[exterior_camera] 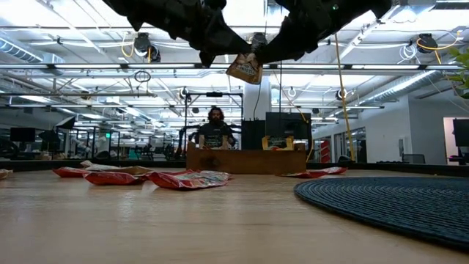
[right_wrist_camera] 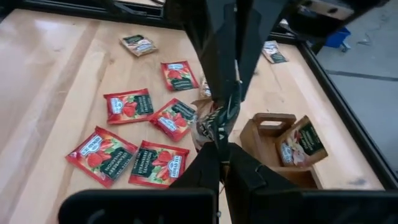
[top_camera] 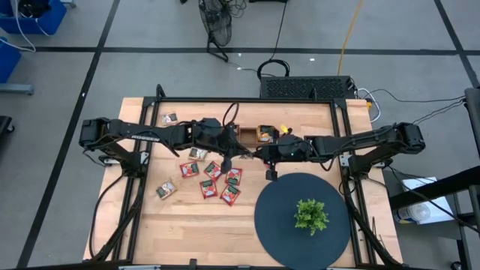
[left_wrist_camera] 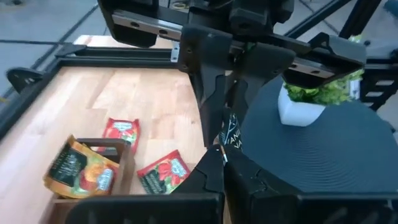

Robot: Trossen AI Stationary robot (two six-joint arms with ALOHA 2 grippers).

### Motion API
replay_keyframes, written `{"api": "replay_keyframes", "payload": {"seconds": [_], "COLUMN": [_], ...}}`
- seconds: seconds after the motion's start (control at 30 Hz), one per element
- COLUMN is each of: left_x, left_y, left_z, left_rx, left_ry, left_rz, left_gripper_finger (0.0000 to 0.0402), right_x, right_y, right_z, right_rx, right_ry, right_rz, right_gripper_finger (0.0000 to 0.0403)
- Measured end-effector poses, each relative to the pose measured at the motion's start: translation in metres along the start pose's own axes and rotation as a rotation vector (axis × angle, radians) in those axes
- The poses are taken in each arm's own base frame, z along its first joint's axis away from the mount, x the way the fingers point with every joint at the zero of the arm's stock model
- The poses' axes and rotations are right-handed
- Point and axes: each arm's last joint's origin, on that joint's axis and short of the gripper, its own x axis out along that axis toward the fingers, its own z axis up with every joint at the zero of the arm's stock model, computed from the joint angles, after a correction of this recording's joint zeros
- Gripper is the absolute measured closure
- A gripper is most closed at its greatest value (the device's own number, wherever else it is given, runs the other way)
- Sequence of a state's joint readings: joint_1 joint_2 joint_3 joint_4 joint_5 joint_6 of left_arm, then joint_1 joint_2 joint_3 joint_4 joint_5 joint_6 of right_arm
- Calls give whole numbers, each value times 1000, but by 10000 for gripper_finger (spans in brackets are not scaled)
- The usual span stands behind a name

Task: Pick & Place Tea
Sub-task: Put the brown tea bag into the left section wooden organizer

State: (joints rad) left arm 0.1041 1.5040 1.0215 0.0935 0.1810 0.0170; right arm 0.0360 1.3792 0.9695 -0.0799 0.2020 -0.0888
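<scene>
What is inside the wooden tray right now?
The wooden tray holds an orange sachet leaning in one compartment; a red sachet appears to lie beside the tray. The left gripper and right gripper, meeting on a sachet above, hide the rest.

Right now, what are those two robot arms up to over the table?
Both arms meet in mid-air above the table, the left gripper and right gripper both shut on one tea sachet, as if handing it over. More red sachets lie scattered on the wooden table. A small wooden tray already holds a sachet. A potted plant stands on a dark round mat.
</scene>
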Motion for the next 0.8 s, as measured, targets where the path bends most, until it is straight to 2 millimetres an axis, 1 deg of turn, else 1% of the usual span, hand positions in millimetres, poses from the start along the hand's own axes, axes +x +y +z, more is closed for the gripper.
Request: {"api": "replay_keyframes", "payload": {"seconds": [0.1,0.2,0.23,0.4,0.5,0.57,0.63,0.73,0.8], "left_x": [0,-2,-5,-17,-26,-31,-34,-36,-39], "left_y": [-1,0,0,-1,1,7,18,37,51], "left_z": [1,3,5,8,14,8,1,-17,-35], "left_rx": [39,65,74,99,141,140,127,107,65], "left_ry": [2,-3,-4,19,5,44,55,26,-4], "left_rz": [33,85,102,162,233,296,336,351,358], "left_gripper_finger": [400,400,400,401,401,401,401,401,401], "right_x": [0,0,1,0,2,1,-1,-3,-6], "right_y": [-1,-1,-1,-1,0,0,-1,-1,-2], "right_z": [0,-4,-8,-7,-12,-10,-9,-8,-6], "right_rx": [29,33,24,49,55,59,49,31,19], "right_ry": [1,35,59,40,69,52,47,39,28], "right_rz": [-25,-36,-34,-36,-35,-36,-36,-36,-36], "right_gripper_finger": [397,373,362,291,251,233,224,220,220]}}
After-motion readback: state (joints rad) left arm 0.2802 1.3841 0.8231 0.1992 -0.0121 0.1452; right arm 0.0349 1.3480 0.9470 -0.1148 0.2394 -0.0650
